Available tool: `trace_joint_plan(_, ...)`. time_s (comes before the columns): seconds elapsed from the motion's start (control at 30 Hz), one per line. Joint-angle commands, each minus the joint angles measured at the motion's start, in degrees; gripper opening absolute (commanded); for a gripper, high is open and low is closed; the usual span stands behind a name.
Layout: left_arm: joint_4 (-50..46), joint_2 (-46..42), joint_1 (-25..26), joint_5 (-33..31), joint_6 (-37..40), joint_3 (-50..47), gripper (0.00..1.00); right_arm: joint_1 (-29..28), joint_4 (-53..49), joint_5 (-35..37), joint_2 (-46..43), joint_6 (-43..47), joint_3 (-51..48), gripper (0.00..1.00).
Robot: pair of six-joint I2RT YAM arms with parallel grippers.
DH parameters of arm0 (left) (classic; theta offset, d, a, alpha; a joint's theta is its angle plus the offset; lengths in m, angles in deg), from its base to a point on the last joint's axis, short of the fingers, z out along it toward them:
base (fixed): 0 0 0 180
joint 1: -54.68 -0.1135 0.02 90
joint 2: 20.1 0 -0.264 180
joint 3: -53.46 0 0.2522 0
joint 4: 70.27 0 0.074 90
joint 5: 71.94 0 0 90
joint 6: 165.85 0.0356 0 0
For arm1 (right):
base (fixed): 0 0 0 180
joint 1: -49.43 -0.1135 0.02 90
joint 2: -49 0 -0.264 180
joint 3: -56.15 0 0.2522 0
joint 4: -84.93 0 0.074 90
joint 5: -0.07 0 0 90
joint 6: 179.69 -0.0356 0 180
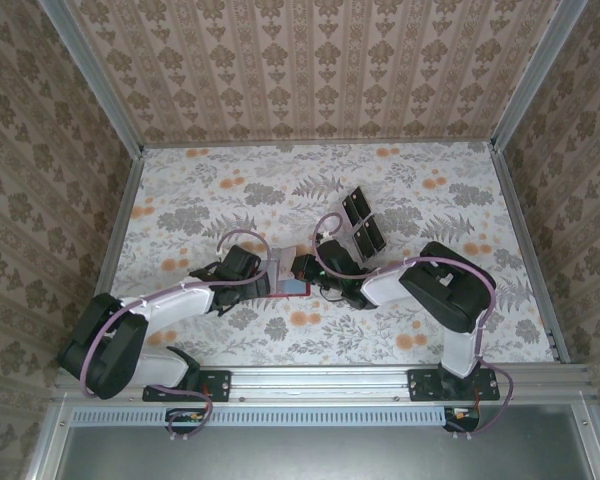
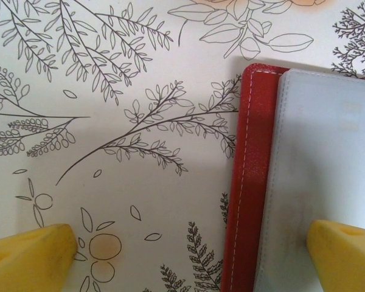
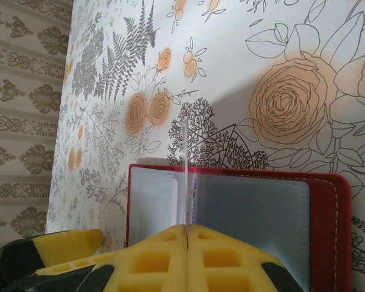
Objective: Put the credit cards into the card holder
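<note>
Right tool (image 3: pixel 188 238) is sitting with jaws pressed together, clamped on one clear page of the card (image 3: pixel 187 159) holder; the page is showing edge-on as a thin pale line, rising out of the closed tool and lining up with the seam between the two pale pockets of the card holder (image 3: pixel 255 210); reading this as holding the page up; cannot tell whether the page's leading edge is touching a pocket. The card holder is lying opened flat on the desk (image 2: pixel 134 79), roughly centre, between the two arms, red border showing around the pockets. Left tool (image 2: pixel 188 258) is hanging spread wide, gripping nothing; one finger (image 2: pixel 347 252) is lying over the holder's pale pocket, the other is hovering over bare desk, apart from the stitched red edge; likely bracing the holder against the pull on the page; actual contact not resolvable. Room: both tools are crowding the holder from opposite sides, leaving little slack between them; open desk is lying on the holder's far and near sides; a clear tray (image 1: pixel 361 222) with dark rectangles is resting beyond, apart from the holder; the enclosure walls (image 1: pixel 40 180) are standing well apart. Risk, as judged: page bowing, or holder skidding toward the left tool.
</note>
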Motion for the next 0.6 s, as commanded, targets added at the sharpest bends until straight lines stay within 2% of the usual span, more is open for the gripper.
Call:
trace_joint_plan(0.0,-3.76,0.75,-0.87,0.77,-0.80,-2.41,1.00,-0.63,3.36,1.78,0.84,-1.08,-0.71,0.00)
trace_joint_plan(0.3,-3.76,0.62,-1.03,0.91,-0.75,-2.55,1.00,-0.96,4.24,3.08,-1.91,-1.00,-2.41,0.00)
trace_joint_plan(0.57,-3.69,0.68,-1.12,0.93,-0.62,-2.51,1.00,-0.99,4.71,2.62,-0.75,-1.59,-1.70,0.00)
